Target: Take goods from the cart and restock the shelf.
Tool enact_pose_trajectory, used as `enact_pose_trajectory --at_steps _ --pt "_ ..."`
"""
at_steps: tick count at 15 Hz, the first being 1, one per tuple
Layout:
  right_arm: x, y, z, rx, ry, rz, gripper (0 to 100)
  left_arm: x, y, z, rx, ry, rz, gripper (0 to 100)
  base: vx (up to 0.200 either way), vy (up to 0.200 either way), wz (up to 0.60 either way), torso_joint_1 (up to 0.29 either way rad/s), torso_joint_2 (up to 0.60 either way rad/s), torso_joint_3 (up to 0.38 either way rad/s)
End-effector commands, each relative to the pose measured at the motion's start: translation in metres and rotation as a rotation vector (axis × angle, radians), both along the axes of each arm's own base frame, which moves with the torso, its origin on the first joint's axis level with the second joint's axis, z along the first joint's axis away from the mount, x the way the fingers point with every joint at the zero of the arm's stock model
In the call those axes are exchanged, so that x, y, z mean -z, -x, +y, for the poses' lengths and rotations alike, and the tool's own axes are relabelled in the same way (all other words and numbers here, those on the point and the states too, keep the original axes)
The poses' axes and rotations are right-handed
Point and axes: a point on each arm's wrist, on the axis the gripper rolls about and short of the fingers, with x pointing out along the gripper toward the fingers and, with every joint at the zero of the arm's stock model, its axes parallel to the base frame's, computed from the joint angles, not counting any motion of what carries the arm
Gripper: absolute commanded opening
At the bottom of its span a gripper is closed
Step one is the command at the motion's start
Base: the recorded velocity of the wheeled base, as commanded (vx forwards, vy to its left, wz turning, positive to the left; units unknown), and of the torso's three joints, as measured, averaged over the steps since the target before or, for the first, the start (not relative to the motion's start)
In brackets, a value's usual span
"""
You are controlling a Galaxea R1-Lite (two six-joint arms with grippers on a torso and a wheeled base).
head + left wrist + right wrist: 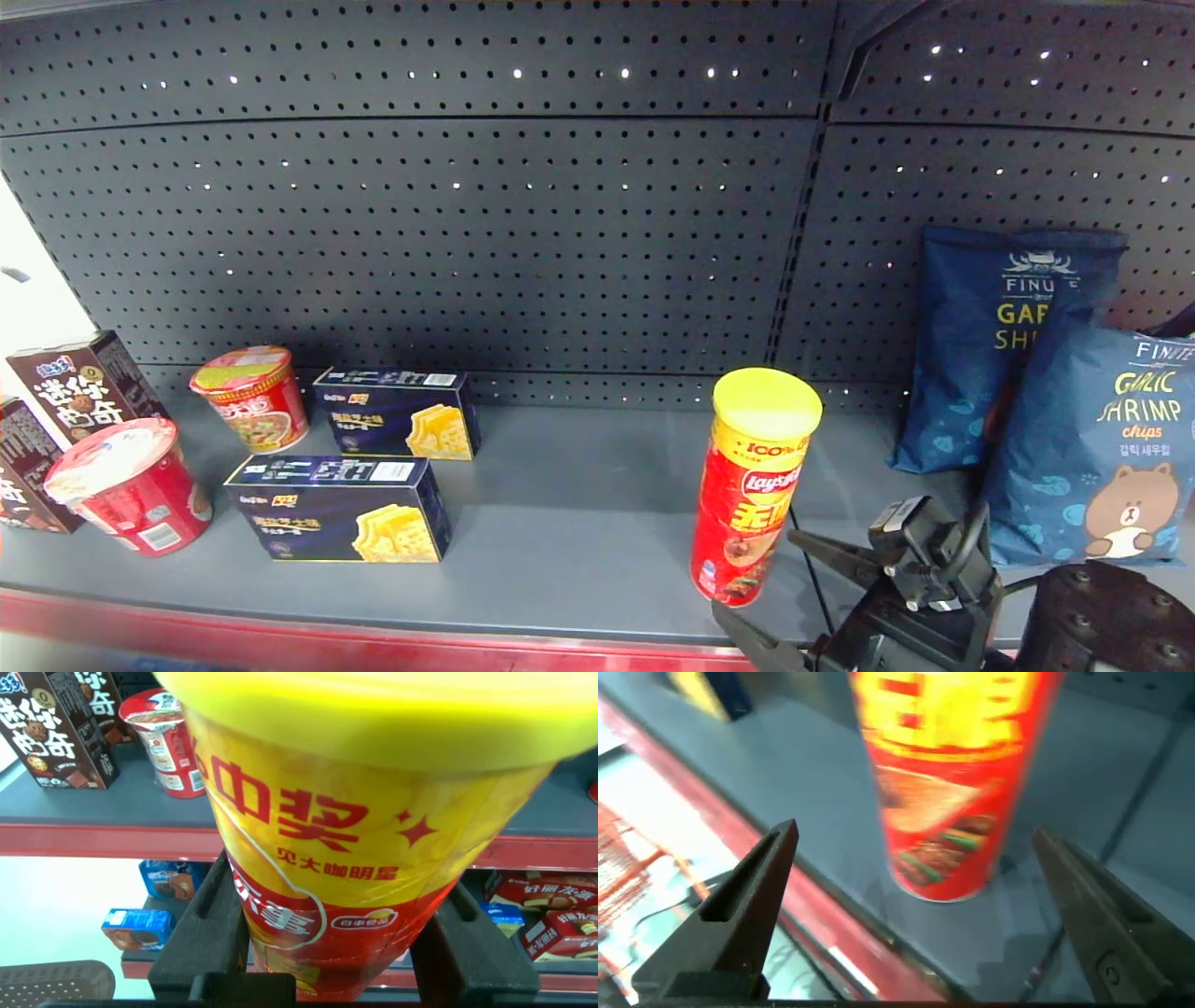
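A red chips can (756, 485) with a yellow lid stands upright on the grey shelf (579, 523), right of its middle. My right gripper (786, 595) is open just in front of the can, near the shelf's front edge. In the right wrist view the can (948, 784) stands a little beyond the spread fingers (752, 905), which do not touch it. My left gripper (336, 952) is shut on a second red and yellow chips can (355, 859), held in front of the shelf's left part and hiding much of it.
Two dark blue boxes (345, 509) (401, 413), two red cup noodles (131, 485) (252, 397) and brown boxes (79, 383) occupy the shelf's left. Blue chip bags (1092, 448) lean at the right. Bare shelf lies between boxes and can. A red lip (373, 644) edges the front.
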Motion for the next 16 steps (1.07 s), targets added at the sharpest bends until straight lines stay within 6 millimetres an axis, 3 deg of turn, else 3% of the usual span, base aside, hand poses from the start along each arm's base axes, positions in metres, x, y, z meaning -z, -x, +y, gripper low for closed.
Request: enact_pose_trajectory --at_steps 1,12,16 --pt "-0.001 0.004 0.002 -0.027 -0.012 -0.007 100 0.000 0.000 0.000 -0.001 0.000 0.000 0 0.000 0.000 0.00 0.000 0.00 0.000" --pt "0.006 0.028 -0.004 -0.195 -0.009 0.018 100 0.003 -0.002 0.000 -0.002 -0.001 0.012 0 0.000 0.000 0.00 0.000 0.00 0.000" --pt "0.007 0.012 -0.016 -0.095 0.000 0.011 100 0.006 -0.003 0.000 -0.002 0.000 0.023 0 0.000 0.000 0.00 0.000 0.00 0.000"
